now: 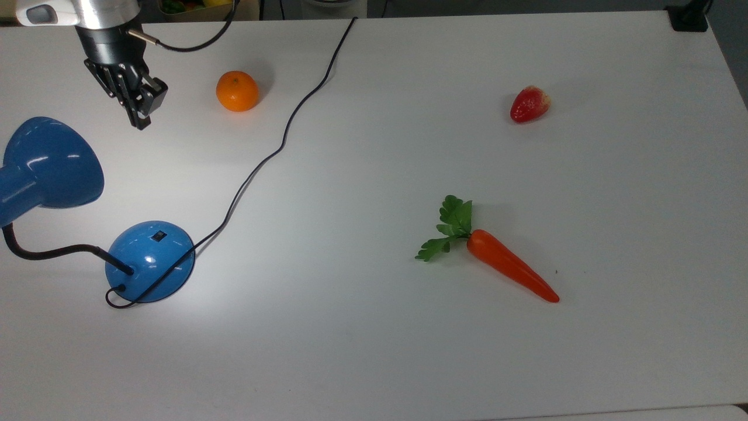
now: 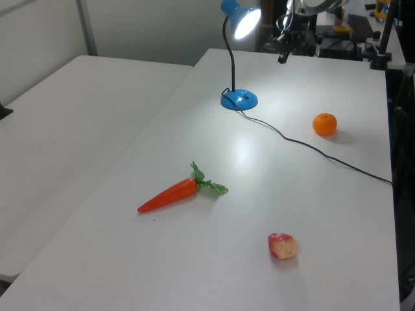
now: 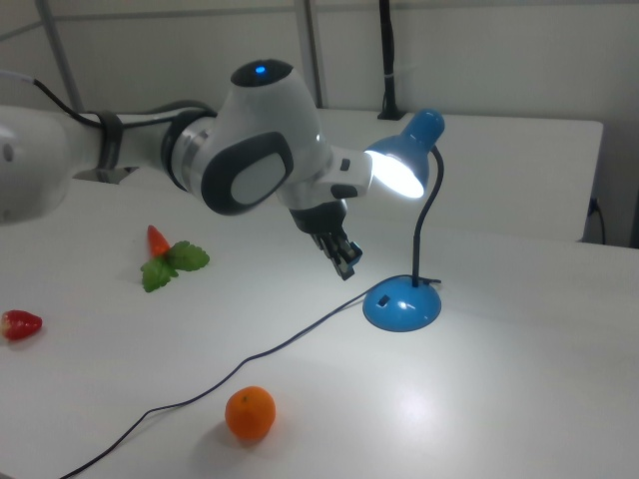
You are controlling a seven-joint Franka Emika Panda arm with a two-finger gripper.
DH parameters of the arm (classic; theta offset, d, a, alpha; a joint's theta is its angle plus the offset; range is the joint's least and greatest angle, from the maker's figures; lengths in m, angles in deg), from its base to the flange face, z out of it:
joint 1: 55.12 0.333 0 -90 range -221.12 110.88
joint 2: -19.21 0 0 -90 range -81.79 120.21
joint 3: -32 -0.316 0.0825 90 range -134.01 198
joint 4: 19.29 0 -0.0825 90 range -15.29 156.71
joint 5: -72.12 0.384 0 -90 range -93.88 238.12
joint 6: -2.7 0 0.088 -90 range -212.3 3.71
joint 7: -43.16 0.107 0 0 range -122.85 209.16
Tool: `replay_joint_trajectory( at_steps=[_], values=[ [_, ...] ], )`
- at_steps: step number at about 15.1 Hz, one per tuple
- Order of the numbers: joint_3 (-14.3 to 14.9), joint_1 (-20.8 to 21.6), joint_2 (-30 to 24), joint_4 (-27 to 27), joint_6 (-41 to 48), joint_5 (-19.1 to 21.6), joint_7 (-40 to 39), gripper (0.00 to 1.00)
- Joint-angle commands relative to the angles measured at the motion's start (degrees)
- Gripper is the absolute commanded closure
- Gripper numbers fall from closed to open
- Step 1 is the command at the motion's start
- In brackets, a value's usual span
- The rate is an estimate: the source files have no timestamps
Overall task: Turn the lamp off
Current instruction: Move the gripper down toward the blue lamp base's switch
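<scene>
Lamp [image 1: 149,260] base sits at the top view's lower left on the table [image 1: 409,351]; right view shows its bulb lit. Gripper [image 1: 140,120] hangs above, fingers together, near orange [image 1: 236,90]. No readable writing.

In the top view, the lamp [image 1: 149,260] stands at the worktop's [image 1: 374,351] left, its cord [image 1: 274,149] running up to the far edge. The gripper [image 1: 140,120] hangs above the worktop, left of the orange [image 1: 237,91]. The carrot [image 1: 508,266] lies right of centre, the strawberry [image 1: 529,104] beyond it.
</scene>
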Motion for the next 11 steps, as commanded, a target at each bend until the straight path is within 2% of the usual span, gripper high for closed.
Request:
replay_joint_trajectory(
  at_steps=[1,7,11],
  values=[
    [-0.32,1.02,4.34,-0.03,-8.17,0.60,6.06,0.89],
    [-0.50,1.81,10.32,-2.48,-14.25,0.77,10.72,0.90],
    [-0.50,1.46,15.33,-4.51,-21.63,0.68,10.38,0.89]
  ],
)
